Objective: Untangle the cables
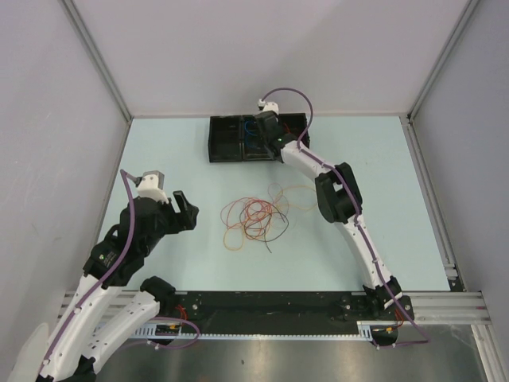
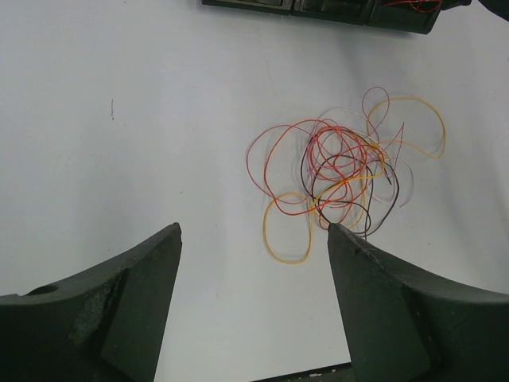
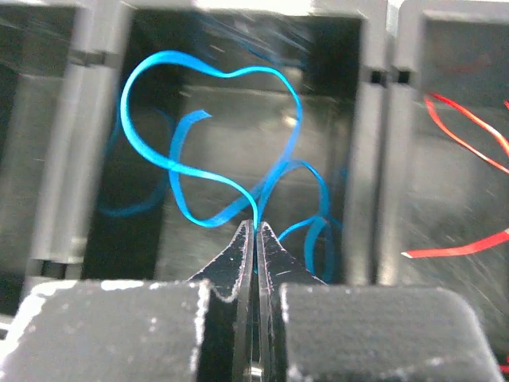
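Observation:
A tangle of thin red, orange-yellow and black cables (image 1: 256, 216) lies mid-table, seen in the left wrist view as a knot of cables (image 2: 342, 171) with a yellow loop (image 2: 288, 229) at its near side. My left gripper (image 1: 184, 209) hovers left of the tangle, open and empty, and in its own view the left gripper (image 2: 254, 231) has both fingers wide apart. My right gripper (image 1: 266, 127) reaches over the black box; the right gripper (image 3: 256, 227) is shut on a blue cable (image 3: 215, 135) that curls above a compartment.
A black compartment box (image 1: 227, 139) stands at the table's far edge. Blue cable coils (image 3: 318, 231) lie in its middle cell and red cables (image 3: 469, 135) in the cell to the right. Grey walls close in left, right and behind.

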Motion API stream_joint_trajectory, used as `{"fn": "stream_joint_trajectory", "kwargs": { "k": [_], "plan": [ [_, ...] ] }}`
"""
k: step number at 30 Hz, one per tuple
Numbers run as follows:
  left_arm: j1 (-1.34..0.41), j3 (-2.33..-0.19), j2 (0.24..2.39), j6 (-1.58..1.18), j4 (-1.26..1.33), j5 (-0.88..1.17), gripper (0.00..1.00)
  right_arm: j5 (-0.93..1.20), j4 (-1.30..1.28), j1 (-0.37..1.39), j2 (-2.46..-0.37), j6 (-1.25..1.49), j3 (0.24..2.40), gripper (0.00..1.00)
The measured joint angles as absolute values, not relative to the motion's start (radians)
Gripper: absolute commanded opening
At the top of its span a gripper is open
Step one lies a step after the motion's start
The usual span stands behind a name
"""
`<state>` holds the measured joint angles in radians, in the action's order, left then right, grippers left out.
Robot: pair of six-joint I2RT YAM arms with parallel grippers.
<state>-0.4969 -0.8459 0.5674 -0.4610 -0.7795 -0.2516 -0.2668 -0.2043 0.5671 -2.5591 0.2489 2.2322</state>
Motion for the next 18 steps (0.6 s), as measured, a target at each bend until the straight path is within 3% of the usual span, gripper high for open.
{"fn": "stream_joint_trajectory", "kwargs": {
  "k": [9,14,18],
  "plan": [
    [-0.488,-0.846,0.567,-0.461,-0.78,-0.251,0.79,-0.296,-0.26,0.554,-2.56,0.25,2.233,0.03],
    [-0.486,-0.846,0.567,-0.461,-0.78,-0.251,0.79,-0.257,-0.271,0.55,-2.56,0.265,2.233,0.28],
    [-0.485,-0.846,0.567,-0.461,-0.78,-0.252,0.79,-0.205,-0.275,0.547,-2.56,0.275,2.238,0.56]
  ]
}}
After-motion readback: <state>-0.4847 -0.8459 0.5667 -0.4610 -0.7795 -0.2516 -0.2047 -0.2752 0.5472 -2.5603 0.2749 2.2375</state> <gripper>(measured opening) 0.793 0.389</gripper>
